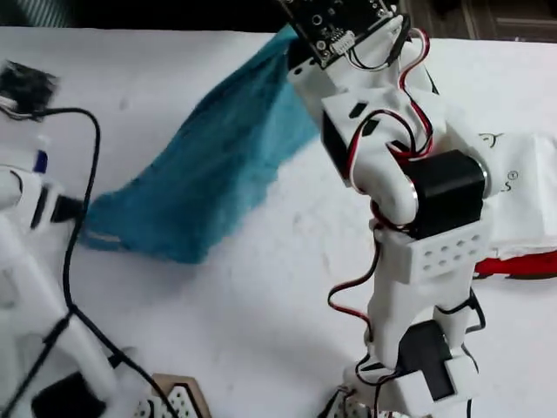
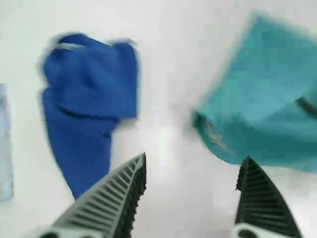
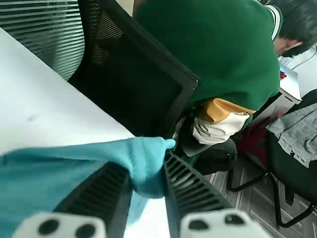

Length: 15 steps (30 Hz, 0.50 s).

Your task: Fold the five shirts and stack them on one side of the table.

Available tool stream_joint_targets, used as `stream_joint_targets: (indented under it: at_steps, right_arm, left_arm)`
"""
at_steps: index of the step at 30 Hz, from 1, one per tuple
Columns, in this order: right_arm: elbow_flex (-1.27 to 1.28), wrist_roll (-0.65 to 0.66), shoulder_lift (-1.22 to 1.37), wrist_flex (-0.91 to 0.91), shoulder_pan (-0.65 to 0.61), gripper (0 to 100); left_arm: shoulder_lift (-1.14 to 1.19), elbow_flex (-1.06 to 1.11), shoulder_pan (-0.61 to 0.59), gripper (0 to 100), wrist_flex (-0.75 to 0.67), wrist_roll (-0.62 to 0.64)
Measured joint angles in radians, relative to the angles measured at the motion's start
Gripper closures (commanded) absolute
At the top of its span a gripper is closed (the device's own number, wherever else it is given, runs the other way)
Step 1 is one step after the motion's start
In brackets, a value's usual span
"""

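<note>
A teal shirt (image 1: pixel 218 165) stretches from the table up to the far edge, where my right gripper (image 3: pixel 147 168) is shut on a fold of it (image 3: pixel 74 168). The right arm (image 1: pixel 409 200) stands over the table's middle right. My left gripper (image 2: pixel 193 161) hangs open above bare table, between a crumpled dark blue shirt (image 2: pixel 89 99) and the teal shirt's lower end (image 2: pixel 267 114). The left arm (image 1: pixel 26 226) sits at the table's left edge. A white shirt (image 1: pixel 522 192) lies on a red one (image 1: pixel 518 264) at the right side.
A black cable (image 1: pixel 78 218) loops across the left side of the table. A pale blue cloth (image 2: pixel 4 144) lies beside the blue shirt. Beyond the far table edge stands a black mesh chair (image 3: pixel 143 84) with a person in it.
</note>
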Motion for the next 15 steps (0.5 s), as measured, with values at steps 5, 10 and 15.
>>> stream_joint_targets:
  at_steps: [5, 10, 15]
  right_arm:
    - [0.0, 0.0, 0.058, 0.0, 0.006, 98.0]
    - [0.0, 0.0, 0.155, 0.005, 0.005, 98.0]
    - [0.002, 0.0, 0.196, 0.028, -0.06, 98.0]
  left_arm:
    - [-0.048, 0.002, 0.008, 69, -0.077, 0.195]
    - [-0.051, 0.002, 0.018, 70, -0.051, 0.187]
    - [-0.051, 0.002, 0.086, 69, -0.015, 0.157]
